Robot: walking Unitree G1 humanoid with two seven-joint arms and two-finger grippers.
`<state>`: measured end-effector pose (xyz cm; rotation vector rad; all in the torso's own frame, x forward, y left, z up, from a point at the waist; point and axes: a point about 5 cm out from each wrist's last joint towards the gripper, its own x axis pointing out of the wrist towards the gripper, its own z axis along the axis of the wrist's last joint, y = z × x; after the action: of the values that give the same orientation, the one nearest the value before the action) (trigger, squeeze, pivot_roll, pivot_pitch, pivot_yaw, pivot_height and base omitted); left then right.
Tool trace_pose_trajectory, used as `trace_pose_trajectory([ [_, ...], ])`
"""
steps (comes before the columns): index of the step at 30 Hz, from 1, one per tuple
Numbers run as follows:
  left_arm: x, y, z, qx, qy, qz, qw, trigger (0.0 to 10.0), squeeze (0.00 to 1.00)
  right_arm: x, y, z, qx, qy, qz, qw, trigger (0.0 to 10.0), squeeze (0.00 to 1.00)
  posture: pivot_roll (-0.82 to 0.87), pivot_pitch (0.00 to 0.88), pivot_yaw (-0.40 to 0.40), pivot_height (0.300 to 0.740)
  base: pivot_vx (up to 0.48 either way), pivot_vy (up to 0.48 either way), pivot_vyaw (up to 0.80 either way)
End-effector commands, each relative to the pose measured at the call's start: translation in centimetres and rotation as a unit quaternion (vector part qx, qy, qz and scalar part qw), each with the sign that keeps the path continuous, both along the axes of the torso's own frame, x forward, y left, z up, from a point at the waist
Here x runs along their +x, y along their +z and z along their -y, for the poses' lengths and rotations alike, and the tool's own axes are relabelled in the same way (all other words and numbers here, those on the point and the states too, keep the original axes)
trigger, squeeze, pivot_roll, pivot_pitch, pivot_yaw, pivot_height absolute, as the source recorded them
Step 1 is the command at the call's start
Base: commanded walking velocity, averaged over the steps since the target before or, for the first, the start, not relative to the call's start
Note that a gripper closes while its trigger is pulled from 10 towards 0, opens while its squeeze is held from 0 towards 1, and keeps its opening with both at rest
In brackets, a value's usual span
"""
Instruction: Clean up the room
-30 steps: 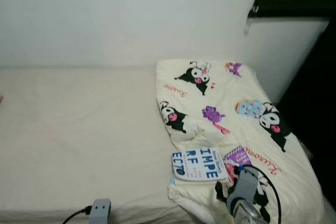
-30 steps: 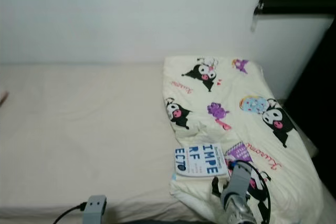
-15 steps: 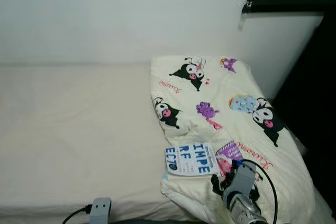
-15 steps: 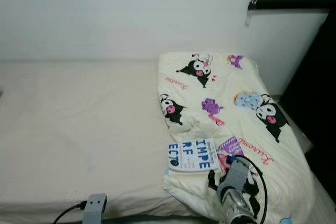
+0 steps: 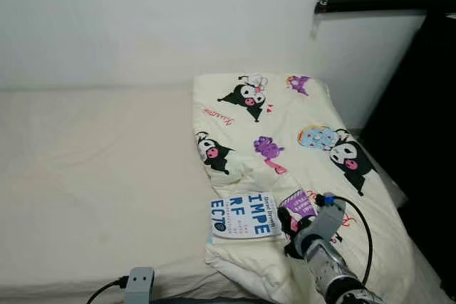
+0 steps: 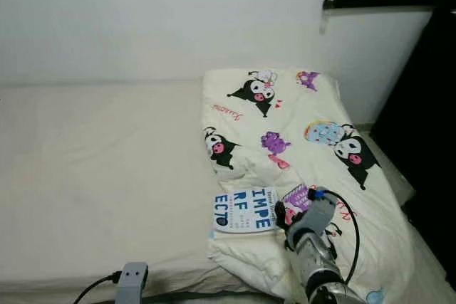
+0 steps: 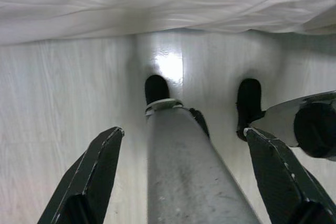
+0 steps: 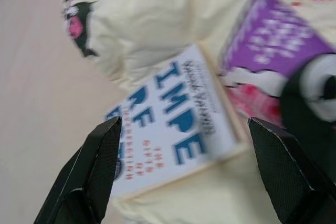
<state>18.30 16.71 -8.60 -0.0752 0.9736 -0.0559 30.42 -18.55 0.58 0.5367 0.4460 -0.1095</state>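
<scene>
The right gripper hangs just above the book, fingers spread wide and empty. The book lies on the cartoon-print blanket near the bed's front edge; its blurred cover reads "IMPE", "RF", "ECT", the smaller print illegible. The left gripper hangs spread over pale floor.

Cream bed under cartoon-print quilt
</scene>
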Motion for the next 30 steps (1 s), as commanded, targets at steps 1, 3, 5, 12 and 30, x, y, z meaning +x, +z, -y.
trace_pose_trajectory([
  [1, -0.6, -0.3, -0.6, 0.022, -0.017, -0.009, 1.000, 10.0, 0.00, -0.5, -0.6, -0.1, 0.009, -0.003, -0.017, 1.000, 10.0, 0.00, -0.10, 0.060, 0.019, 0.690, 0.000, 0.000, 0.00],
  [3, -0.6, -0.2, -0.6, 0.026, -0.023, -0.008, 0.999, 10.0, 0.00, -0.5, -0.6, 0.0, 0.012, -0.006, -0.019, 1.000, 10.0, 0.00, -0.10, 0.061, 0.019, 0.685, 0.000, 0.000, 0.00],
  [5, -0.4, -0.2, -0.5, 0.029, -0.025, -0.005, 0.999, 10.0, 0.00, -0.5, -0.7, -0.1, 0.019, -0.008, -0.026, 0.999, 10.0, 0.00, -0.10, 0.061, 0.020, 0.670, 0.000, 0.000, 0.00],
  [12, -0.5, -0.2, -0.4, 0.041, -0.040, -0.006, 0.998, 10.0, 0.00, -0.7, -1.0, -0.2, 0.017, -0.007, -0.032, 0.999, 10.0, 0.00, -0.09, 0.061, 0.021, 0.645, 0.000, 0.000, 0.00],
  [30, -0.5, -0.2, -0.7, 0.049, -0.047, -0.005, 0.998, 10.0, 0.00, 0.1, 0.1, 0.7, 0.055, -0.042, 0.001, 0.998, 10.0, 0.00, -0.09, 0.066, 0.030, 0.595, 0.000, 0.000, 0.00],
])
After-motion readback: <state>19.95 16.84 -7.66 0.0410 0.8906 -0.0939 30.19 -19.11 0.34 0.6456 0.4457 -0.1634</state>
